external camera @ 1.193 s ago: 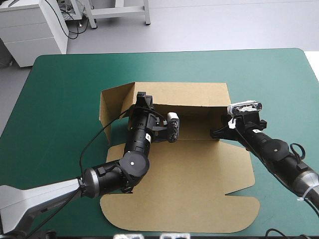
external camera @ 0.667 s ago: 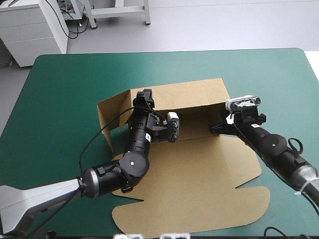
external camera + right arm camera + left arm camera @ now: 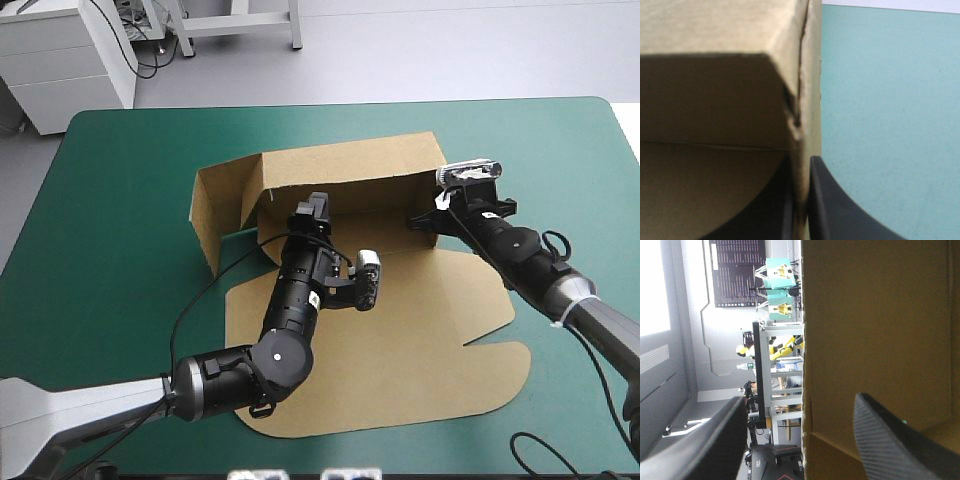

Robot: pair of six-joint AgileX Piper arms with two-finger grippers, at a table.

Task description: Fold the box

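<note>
Two arms stretch fwd over box [image 3: 400, 330]: L gripper [image 3: 800, 402] wide open, R gripper [image 3: 801, 165] clamped on its far-right corner.

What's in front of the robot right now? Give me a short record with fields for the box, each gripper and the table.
box: brown cardboard box, a cut sheet with its base and near lid panel flat
raised parts: far wall and left end flap stand up
left gripper: black fin-shaped fingers open, over the base beside the far wall
right gripper: shut on the box, pinching the far wall's right end
table: teal-green cover, showing on all sides of the board
</note>
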